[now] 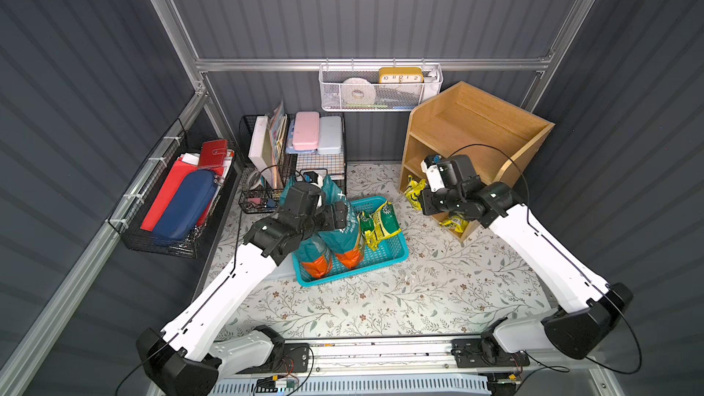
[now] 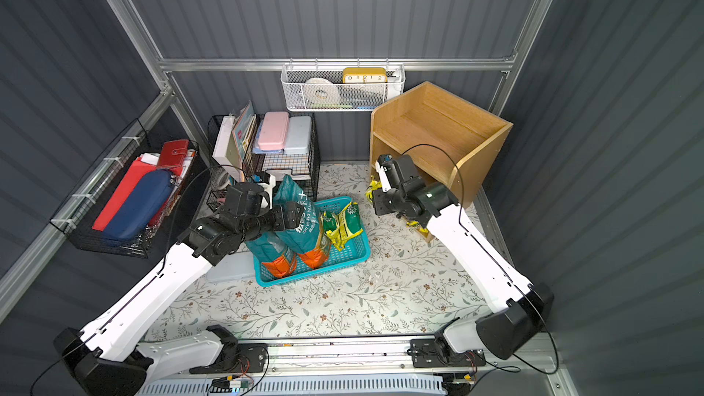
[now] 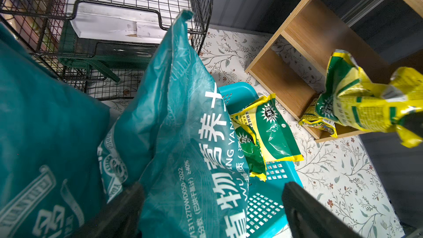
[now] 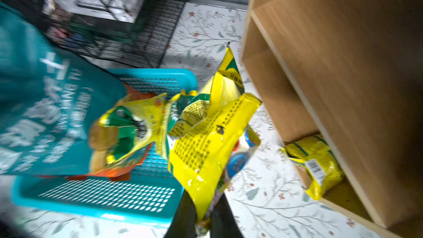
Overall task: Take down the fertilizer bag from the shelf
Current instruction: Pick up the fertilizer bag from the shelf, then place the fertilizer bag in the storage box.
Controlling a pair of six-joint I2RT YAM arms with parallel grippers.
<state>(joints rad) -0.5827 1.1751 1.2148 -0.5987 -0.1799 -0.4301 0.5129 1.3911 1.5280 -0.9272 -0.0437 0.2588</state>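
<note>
The carry probably called for a slow, level swing, with the bag [image 4: 206,138] kept off the shelf [image 4: 320,53] edge and aimed at the basket [image 4: 103,193]. The right pincer [image 4: 203,211] was clenched on the bag's edge, and the bag ran out ahead of its tips, just outside the shelf. The left pincer [image 3: 211,188] gaped around a teal bag [image 3: 178,111].

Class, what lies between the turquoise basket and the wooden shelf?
The yellow fertilizer bag, pinched by the right claw, hangs over floral mat there, seen in the right wrist view.
</note>
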